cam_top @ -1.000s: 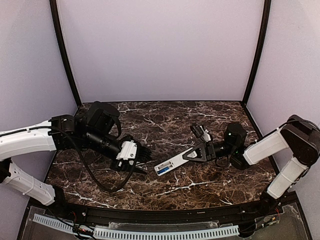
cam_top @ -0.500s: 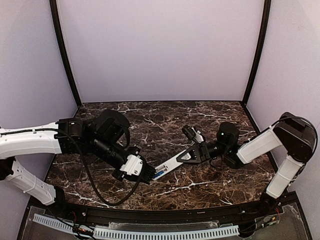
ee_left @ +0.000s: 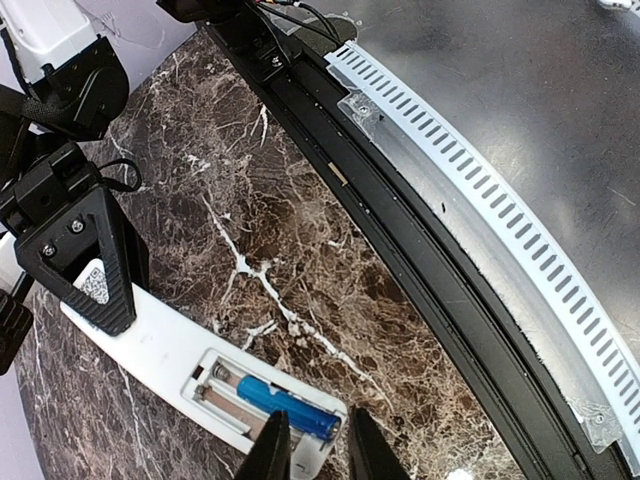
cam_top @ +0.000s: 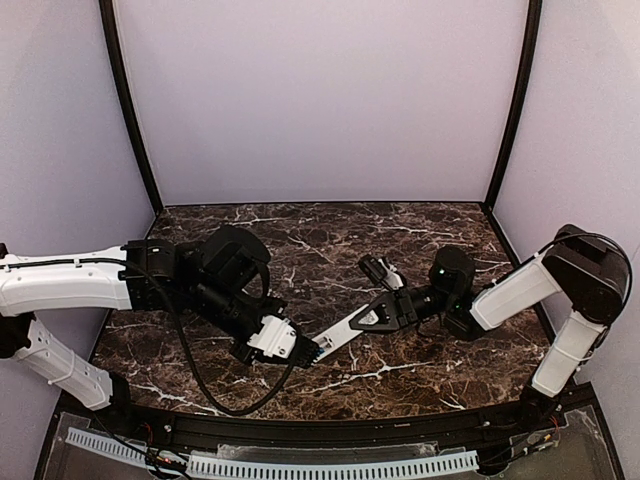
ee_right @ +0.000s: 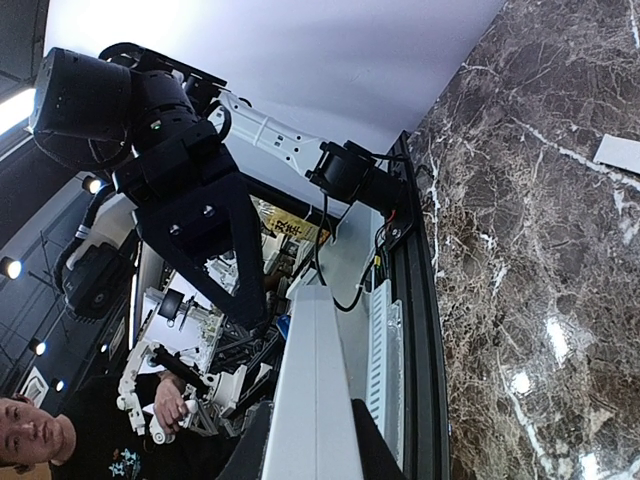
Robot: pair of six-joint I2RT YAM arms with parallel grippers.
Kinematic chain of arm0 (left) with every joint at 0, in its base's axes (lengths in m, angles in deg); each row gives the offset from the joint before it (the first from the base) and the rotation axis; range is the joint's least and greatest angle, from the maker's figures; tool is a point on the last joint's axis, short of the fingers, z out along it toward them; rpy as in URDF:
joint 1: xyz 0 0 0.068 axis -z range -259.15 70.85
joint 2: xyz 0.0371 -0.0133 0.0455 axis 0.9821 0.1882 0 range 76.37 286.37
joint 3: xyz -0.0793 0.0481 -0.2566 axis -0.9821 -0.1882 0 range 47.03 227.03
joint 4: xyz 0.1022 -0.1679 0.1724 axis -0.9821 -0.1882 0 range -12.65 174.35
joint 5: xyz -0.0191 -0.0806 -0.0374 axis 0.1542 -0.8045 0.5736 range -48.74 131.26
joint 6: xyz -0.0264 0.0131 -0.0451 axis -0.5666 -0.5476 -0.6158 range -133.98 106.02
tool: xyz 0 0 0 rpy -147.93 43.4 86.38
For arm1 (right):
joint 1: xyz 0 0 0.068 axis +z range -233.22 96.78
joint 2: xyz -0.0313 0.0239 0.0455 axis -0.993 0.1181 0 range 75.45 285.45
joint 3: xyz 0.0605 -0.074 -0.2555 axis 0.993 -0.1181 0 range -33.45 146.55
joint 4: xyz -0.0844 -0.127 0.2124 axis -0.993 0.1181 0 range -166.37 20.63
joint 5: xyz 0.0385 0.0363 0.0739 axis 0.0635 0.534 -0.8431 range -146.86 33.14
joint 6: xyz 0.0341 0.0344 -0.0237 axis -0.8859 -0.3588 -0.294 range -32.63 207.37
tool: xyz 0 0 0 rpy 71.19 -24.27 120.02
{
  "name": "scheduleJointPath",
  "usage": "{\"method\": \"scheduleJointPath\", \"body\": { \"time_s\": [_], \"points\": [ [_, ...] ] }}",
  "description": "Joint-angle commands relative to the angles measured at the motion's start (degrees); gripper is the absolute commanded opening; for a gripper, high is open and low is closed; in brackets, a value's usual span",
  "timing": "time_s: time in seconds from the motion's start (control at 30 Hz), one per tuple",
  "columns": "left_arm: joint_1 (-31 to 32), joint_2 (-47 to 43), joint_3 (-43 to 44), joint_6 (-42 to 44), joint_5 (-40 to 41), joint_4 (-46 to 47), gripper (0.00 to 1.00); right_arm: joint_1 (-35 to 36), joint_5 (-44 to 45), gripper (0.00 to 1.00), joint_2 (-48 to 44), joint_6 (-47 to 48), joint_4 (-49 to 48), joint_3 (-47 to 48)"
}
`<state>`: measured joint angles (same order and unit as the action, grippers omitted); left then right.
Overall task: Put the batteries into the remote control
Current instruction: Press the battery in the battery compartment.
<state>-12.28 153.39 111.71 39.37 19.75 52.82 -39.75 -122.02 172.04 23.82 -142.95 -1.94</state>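
The remote control (cam_top: pixel 340 330) is a slim white bar lying back side up and slanted. My right gripper (cam_top: pixel 378 316) is shut on its right end; in the right wrist view the remote (ee_right: pixel 315 380) runs edge-on between the jaws of the right gripper (ee_right: pixel 306 425). In the left wrist view its open battery bay (ee_left: pixel 250 400) holds the blue battery (ee_left: pixel 285 408); the slot beside it shows a tan strip that I cannot identify. My left gripper (ee_left: pixel 315 445) is narrowly open, its fingers straddling the remote's free end by the blue cell; it also shows from above (cam_top: pixel 303 350). The orange battery is not clearly seen.
A small flat white piece (ee_right: pixel 620 152) lies on the marble table (cam_top: pixel 330 240) in the right wrist view. A black rail (ee_left: pixel 420 270) and a slotted white strip (ee_left: pixel 480 170) run along the table's near edge. Purple walls enclose the back and sides.
My left gripper has moved right and toward the near edge until it reached the remote's free end. My right gripper has shifted the remote slightly left.
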Motion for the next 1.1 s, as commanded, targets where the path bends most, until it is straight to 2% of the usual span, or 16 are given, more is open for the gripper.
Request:
{"method": "scheduleJointPath", "body": {
  "time_s": [0.0, 1.07],
  "points": [
    [0.3, 0.0, 0.5, 1.0, 1.3, -1.9, 0.2, 0.9, -1.0, 0.0, 0.2, -0.2, -2.8, 1.3],
    [0.7, 3.2, 1.7, -0.2, 3.3, -2.5, 0.15, 1.3, -0.5, 0.0, 0.3, 0.1, -1.6, 2.0]
  ]
}}
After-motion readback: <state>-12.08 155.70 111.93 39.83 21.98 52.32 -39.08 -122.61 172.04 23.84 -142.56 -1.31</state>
